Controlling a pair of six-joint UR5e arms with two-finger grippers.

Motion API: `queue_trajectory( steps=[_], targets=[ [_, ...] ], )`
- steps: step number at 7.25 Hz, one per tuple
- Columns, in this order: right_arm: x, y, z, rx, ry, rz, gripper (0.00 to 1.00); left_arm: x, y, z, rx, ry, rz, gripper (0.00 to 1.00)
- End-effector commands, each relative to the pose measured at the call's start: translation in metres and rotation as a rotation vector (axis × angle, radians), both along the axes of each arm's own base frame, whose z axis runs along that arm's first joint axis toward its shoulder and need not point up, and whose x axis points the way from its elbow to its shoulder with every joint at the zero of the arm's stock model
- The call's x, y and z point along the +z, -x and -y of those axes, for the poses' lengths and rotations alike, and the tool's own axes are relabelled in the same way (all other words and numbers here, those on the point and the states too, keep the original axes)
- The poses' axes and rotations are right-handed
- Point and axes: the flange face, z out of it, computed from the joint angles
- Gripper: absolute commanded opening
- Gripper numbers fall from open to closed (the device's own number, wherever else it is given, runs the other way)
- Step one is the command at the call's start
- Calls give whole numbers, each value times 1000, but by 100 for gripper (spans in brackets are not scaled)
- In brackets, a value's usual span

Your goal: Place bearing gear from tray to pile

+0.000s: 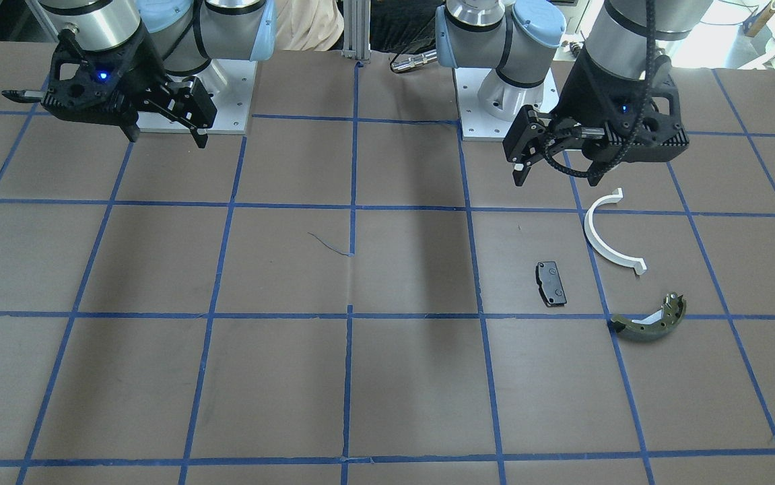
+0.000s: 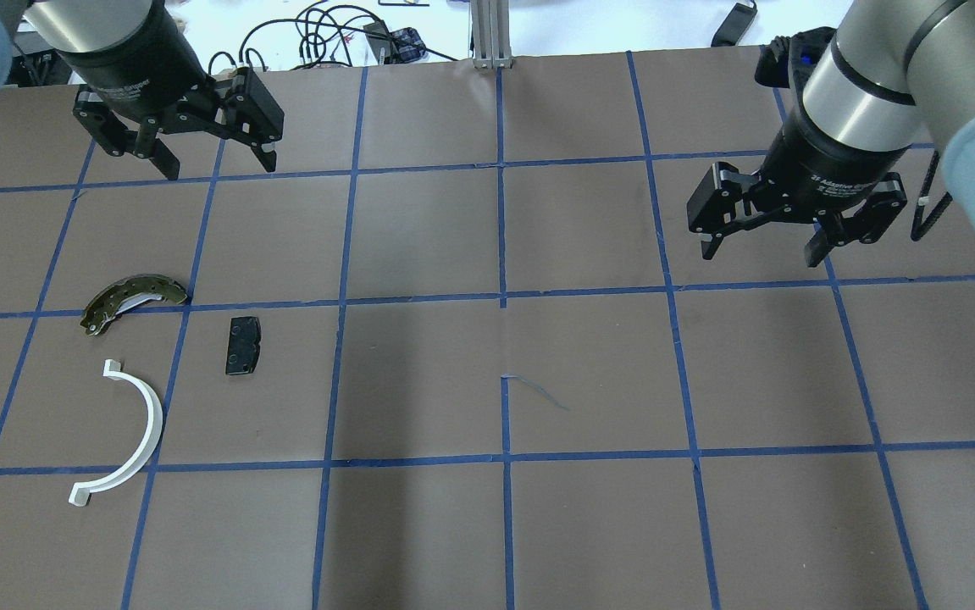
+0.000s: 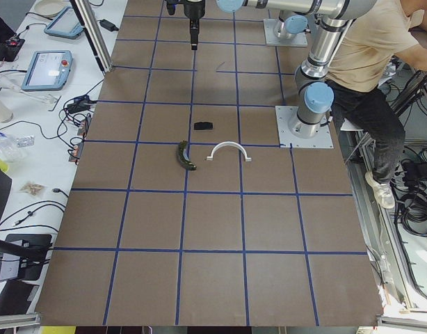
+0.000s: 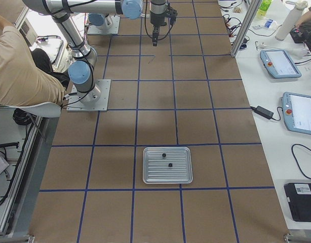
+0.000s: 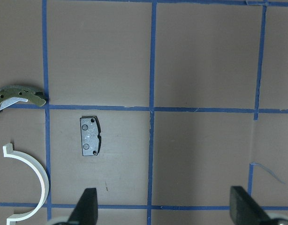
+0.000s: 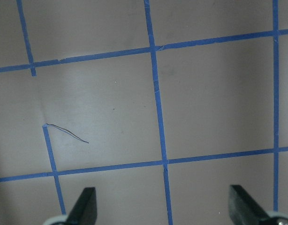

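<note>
The pile lies on the robot's left side of the table: a white half-ring (image 2: 135,428), a small black pad (image 2: 243,346) and an olive-green shoe (image 2: 127,298). They also show in the left wrist view: pad (image 5: 90,136), shoe (image 5: 19,96), half-ring (image 5: 31,180). The silver tray (image 4: 146,173) shows whole only in the exterior right view, with two small dark round bearing gears (image 4: 164,154) in it, too small for detail. My left gripper (image 2: 220,169) hangs open and empty above the table beyond the pile. My right gripper (image 2: 760,252) hangs open and empty over bare table.
Blue tape lines grid the brown table. A thin dark thread (image 2: 538,391) lies near the middle. A seated person (image 4: 24,71) is beside the robot bases. Tablets (image 4: 279,63) and cables lie on the white bench along the table's far edge.
</note>
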Motion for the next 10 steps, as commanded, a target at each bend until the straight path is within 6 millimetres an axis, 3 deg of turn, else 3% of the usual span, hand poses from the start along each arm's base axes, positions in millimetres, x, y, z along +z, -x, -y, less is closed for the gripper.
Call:
queue_trajectory(
  steps=[1, 4, 6, 10],
  targets=[
    [-2, 1, 0, -1, -7, 0, 100, -2, 0, 3, 0, -5, 1, 100],
    [0, 1, -1, 5, 1, 0, 100, 2, 0, -3, -2, 5, 0, 100],
    [-16, 1, -1, -5, -16, 5, 100, 2, 1, -2, -2, 3, 1, 100],
    [-19, 7, 1, -15, -24, 1, 100, 2, 1, -3, -12, 2, 0, 100]
  ],
)
